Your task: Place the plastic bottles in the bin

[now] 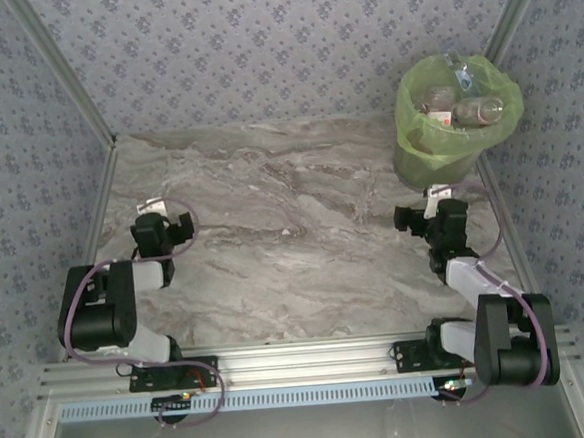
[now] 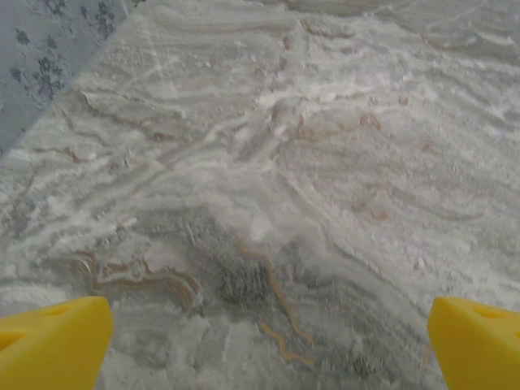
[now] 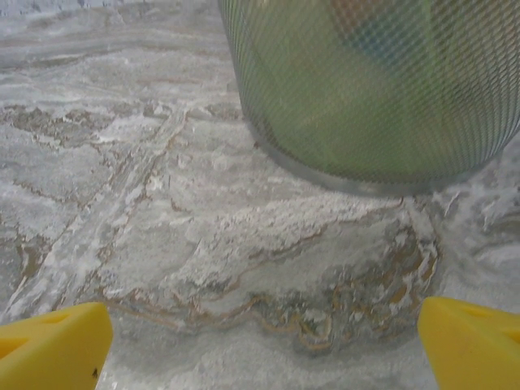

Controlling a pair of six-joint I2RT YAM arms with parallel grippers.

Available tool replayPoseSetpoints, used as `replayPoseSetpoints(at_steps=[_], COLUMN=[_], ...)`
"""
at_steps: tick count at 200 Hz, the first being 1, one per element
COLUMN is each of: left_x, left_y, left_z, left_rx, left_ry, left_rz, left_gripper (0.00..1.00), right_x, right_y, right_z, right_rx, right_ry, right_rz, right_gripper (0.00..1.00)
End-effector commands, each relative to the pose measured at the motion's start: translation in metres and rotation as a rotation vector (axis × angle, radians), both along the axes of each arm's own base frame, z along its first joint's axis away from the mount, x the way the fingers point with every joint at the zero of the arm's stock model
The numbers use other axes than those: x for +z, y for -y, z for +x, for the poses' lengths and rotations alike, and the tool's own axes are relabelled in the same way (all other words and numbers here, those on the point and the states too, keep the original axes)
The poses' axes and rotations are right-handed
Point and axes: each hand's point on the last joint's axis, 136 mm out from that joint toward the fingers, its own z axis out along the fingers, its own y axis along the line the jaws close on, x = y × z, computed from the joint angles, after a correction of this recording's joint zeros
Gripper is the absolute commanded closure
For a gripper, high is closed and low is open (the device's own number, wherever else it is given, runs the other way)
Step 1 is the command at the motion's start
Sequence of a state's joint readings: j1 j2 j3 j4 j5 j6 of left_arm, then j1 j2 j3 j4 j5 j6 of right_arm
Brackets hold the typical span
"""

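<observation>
looking from above, the plastic bottles (image 1: 465, 112) lie inside the bin (image 1: 428, 154) at two o'clock; left gripper (image 1: 164, 228) and right gripper (image 1: 424, 216) hang released, empty. left wrist: marble table (image 2: 268, 162) between spread fingers (image 2: 53, 341). right wrist: bin wall at twelve; i'd back off without nudging it.

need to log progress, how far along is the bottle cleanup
Done: several plastic bottles lie inside the bin. In hand: nothing; the left end effector and right end effector are both open and empty. Left: apparently nothing more to collect from the table.
</observation>
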State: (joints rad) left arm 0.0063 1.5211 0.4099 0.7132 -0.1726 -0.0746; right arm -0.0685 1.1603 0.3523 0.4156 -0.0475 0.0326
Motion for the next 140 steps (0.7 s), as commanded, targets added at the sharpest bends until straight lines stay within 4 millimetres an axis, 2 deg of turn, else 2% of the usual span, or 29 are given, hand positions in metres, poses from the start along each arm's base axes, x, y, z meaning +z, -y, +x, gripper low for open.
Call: replayPoseSetpoints(at_steps=[1, 8, 51, 106, 126, 140], left_x=[0.022, 0.022, 0.023, 0.022, 0.023, 0.022], left_y=[-0.006, -0.012, -0.012, -0.011, -0.011, -0.012], left_z=[0.005, 0.003, 0.003, 0.003, 0.003, 0.003], left_rx=[0.047, 0.094, 0.099, 0.097, 0.097, 0.098], left_ry=[0.122, 0.115, 0.118, 0.117, 0.118, 0.117], left_rz=[0.033, 0.044, 0.049, 0.048, 0.049, 0.048], left_gripper=[0.01, 0.0, 0.01, 0.01, 0.01, 0.01], right_x=[0.014, 0.015, 0.015, -0.008, -0.015, -0.018], right_y=[0.002, 0.003, 0.003, -0.001, 0.001, 0.016], right_z=[0.006, 0.007, 0.021, 0.017, 0.028, 0.044], right_rx=[-0.003, -0.007, -0.023, -0.04, -0.049, -0.142], right_ry=[0.103, 0.119, 0.195, 0.218, 0.174, 0.096], right_rz=[-0.053, -0.056, -0.089, -0.138, -0.149, -0.139], right_gripper=[0.01, 0.01, 0.01, 0.01, 0.01, 0.02])
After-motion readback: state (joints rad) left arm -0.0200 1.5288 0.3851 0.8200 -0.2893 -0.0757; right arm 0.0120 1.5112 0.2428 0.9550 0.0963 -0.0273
